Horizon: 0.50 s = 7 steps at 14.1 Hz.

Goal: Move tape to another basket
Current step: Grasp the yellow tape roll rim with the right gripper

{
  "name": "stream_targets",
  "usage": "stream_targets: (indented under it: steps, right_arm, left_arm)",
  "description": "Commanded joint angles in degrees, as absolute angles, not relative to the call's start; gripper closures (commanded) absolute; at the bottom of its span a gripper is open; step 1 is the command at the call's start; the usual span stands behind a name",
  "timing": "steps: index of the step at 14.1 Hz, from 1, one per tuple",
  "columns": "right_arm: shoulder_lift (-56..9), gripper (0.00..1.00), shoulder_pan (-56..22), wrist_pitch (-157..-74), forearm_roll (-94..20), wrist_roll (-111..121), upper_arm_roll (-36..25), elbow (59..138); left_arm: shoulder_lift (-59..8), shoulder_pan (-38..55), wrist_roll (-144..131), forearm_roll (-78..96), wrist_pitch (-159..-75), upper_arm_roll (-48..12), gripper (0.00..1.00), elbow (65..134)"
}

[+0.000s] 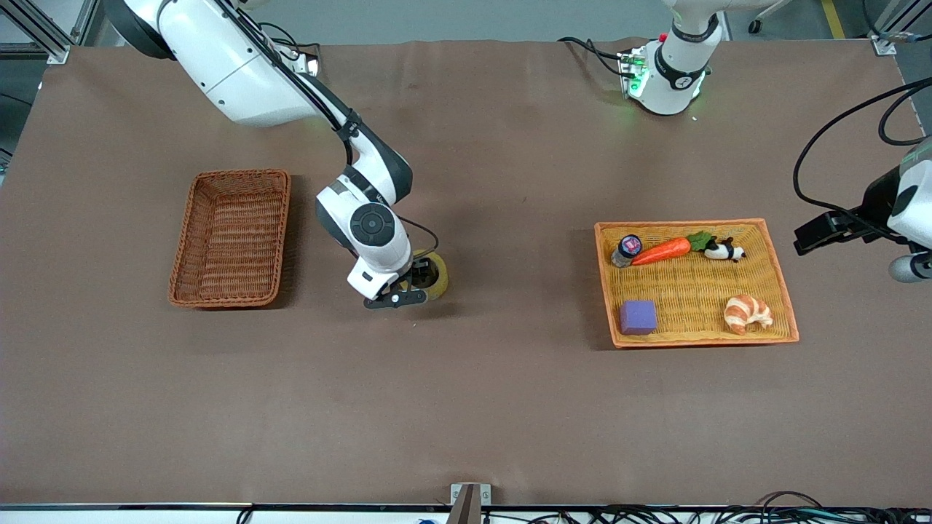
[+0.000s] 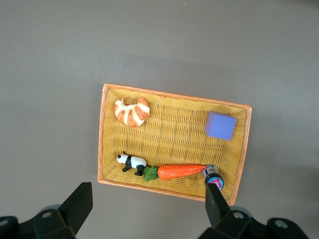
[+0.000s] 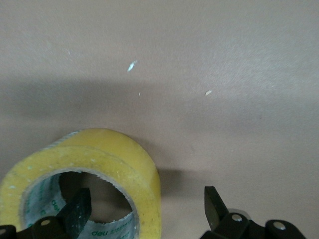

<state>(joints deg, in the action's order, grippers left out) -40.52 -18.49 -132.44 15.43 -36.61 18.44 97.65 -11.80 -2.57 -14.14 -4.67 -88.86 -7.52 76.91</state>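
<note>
The right gripper (image 1: 410,285) stood open astride the tape (image 1: 435,275): one finger inside its hole, one outside, half hiding it. The roll lay flat on the table (image 1: 510,407) between both baskets, outside the dark wicker basket (image 1: 231,237). The left gripper (image 2: 149,211) waited open above the yellow tray (image 2: 101,134).

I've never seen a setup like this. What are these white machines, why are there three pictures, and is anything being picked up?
These are two robot arms at a brown table. The big picture looks down from across the table; each small one comes from a camera on an arm's wrist.

The right claw is open, low over a roll of yellow tape, one finger inside the ring and one outside. Nothing is gripped yet.

The left claw waits open above the orange tray, which holds a croissant, a purple block, a carrot, a toy panda and a small bottle.

The dark brown basket lies toward the right arm's end.
</note>
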Motion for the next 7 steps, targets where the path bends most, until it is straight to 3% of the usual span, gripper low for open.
stream_targets:
  steps: [1,2,7]
  right_arm:
    - [-40.78,0.07,-18.63,-133.68,18.28,-38.85,18.90,98.53]
    - [-40.78,0.14,-18.63,-133.68,18.37,-39.46,18.90,98.53]
    - [-40.61,0.76,-18.63,-133.07,18.28,-42.10,18.90,98.17]
  left_arm:
    - [-8.53,-3.34,-13.54,-3.96,-87.37,-8.09,0.00,77.78]
    - [-8.53,-3.43,-13.45,-3.87,-85.97,-8.17,0.00,77.78]
    - [-7.74,-3.34,-11.87,-3.17,-85.43,-8.53,0.00,78.83]
